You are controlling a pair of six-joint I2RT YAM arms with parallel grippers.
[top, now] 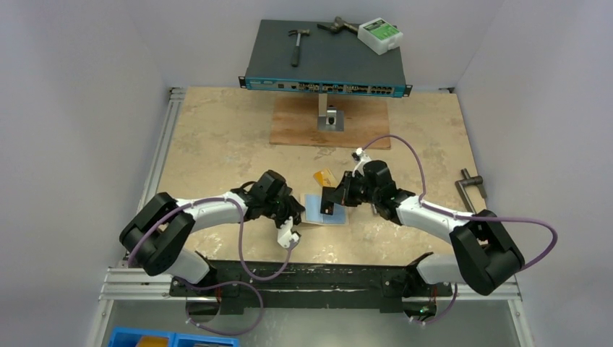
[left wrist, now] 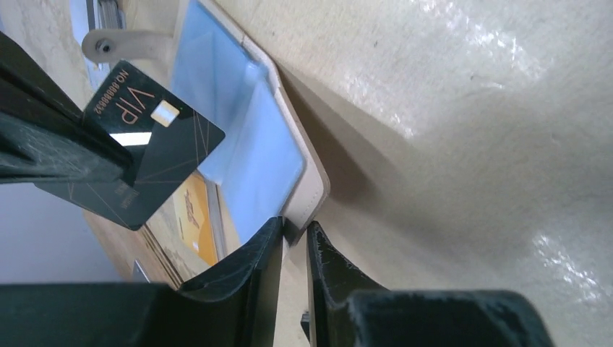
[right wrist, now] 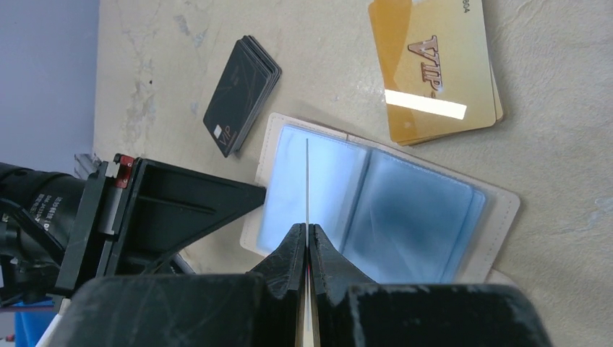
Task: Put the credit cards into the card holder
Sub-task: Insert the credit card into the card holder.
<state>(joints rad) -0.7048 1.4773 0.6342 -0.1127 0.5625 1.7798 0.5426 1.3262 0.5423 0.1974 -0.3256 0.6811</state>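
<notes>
My left gripper (left wrist: 294,225) sat nearest, jaws pinched on the rim of the beige-tan folding card holder (left wrist: 316,189), which lay open; my right gripper (right wrist: 308,230) was clamped on a thin black plastic VIP card (left wrist: 155,144), poised over the bluish pockets (right wrist: 405,210); I judged none inserted yet; a black card stack (right wrist: 242,94) and orange-yellow cards (right wrist: 434,69) lay beside the holder.

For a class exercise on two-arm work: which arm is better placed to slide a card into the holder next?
Right. The right gripper holds a black card edge-on over the open holder; the left gripper pinches its edge, likely steadying it.
</notes>
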